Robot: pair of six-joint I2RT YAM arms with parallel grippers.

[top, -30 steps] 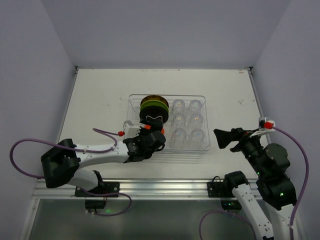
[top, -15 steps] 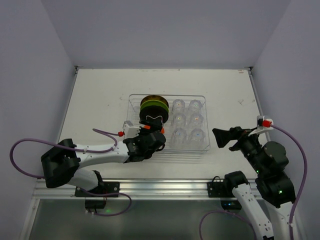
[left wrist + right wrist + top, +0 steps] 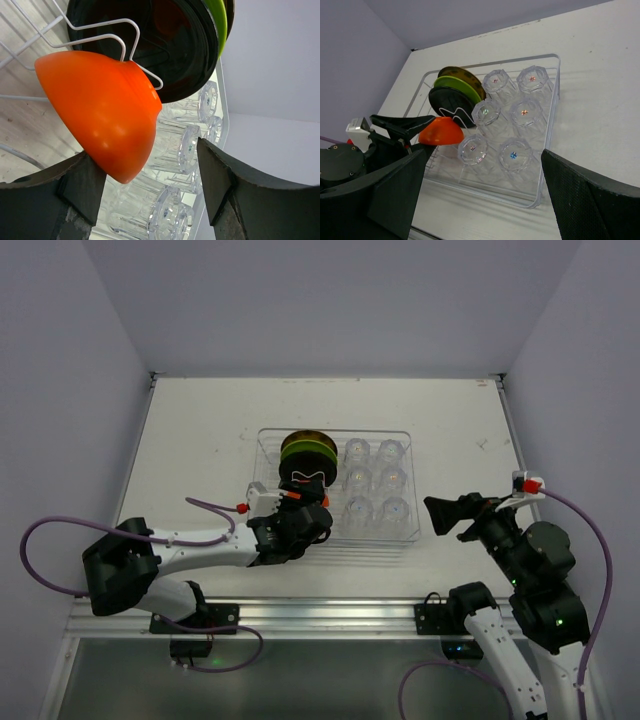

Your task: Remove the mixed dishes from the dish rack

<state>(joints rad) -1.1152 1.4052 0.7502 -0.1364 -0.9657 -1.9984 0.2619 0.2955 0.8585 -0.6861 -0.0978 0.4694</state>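
The clear dish rack (image 3: 338,432) sits mid-table. Its left half holds three upright plates: a yellow plate with dark rim (image 3: 461,74) at the back, a green one (image 3: 470,87), and a black one (image 3: 446,101) in front. The orange bowl (image 3: 100,112) leans upside down against a white wire in front of the black plate. Six clear glass cups (image 3: 512,112) stand upside down in the right half. My left gripper (image 3: 148,170) is open, with the bowl's rim between its fingers, close to the left finger (image 3: 80,187). My right gripper (image 3: 492,200) is open and empty, right of the rack.
White wire dividers (image 3: 75,35) hold the plates and cross the bowl's top. The rack's see-through wall (image 3: 554,105) faces my right gripper (image 3: 438,517). Purple walls close in the white table (image 3: 200,430) on three sides. Both arm bases stand at the near edge.
My right gripper has shifted slightly towards the rack. My left gripper and the dishes have not visibly moved.
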